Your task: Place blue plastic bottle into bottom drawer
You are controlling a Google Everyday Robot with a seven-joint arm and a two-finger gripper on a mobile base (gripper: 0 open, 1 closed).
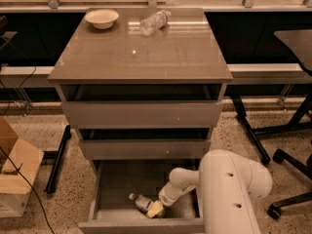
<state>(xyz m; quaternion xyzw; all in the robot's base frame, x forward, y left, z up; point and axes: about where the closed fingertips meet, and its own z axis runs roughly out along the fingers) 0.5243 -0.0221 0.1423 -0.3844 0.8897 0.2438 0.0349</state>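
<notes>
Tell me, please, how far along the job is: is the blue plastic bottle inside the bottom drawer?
Done, it seems: the blue plastic bottle lies on its side on the floor of the open bottom drawer. In hand: the gripper is down inside the drawer, right at the bottle's near end. Left: probably only to leave the bottle there and lift the arm out of the drawer.

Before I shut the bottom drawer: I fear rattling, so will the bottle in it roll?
Probably: the blue plastic bottle lies on its side on the flat floor of the bottom drawer, so it may roll. It looks thin-walled, likely light. The gripper, in the drawer at its end, may block it.
</notes>
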